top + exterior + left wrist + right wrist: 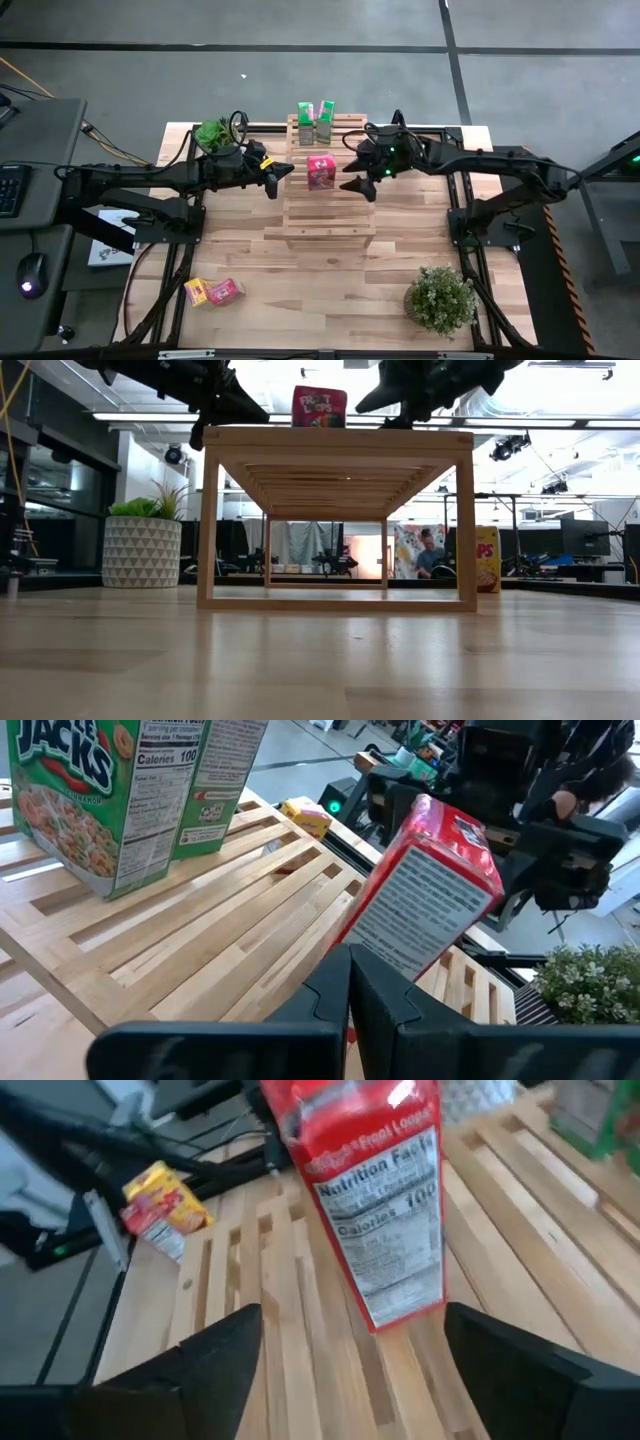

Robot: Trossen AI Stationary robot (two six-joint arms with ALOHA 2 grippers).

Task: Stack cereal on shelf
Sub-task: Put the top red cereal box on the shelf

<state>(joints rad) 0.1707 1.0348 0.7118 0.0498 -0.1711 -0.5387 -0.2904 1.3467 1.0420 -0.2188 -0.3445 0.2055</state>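
Counting boxes: two green (316, 122); perhaps three others

I'm working in what looks like a robotics lab or open workshop: bare concrete floor (300, 80) with dark seams, exposed ceiling ducts (560, 405) and strip lights overhead, monitors (585, 538) on benches far beyond the grippers, a seated person (432, 555) there.

On the shelf (330, 215) a pink-red box (321, 171) stands between my left gripper (281, 178), fingers shut, and my right gripper (358, 170), whose fingers stand spread to the right of it, not touching. Two green boxes (316, 122) block the back tier. The front tiers lie bare. Two boxes (214, 292) and a plant (440, 298) occupy the near surface (330, 290).
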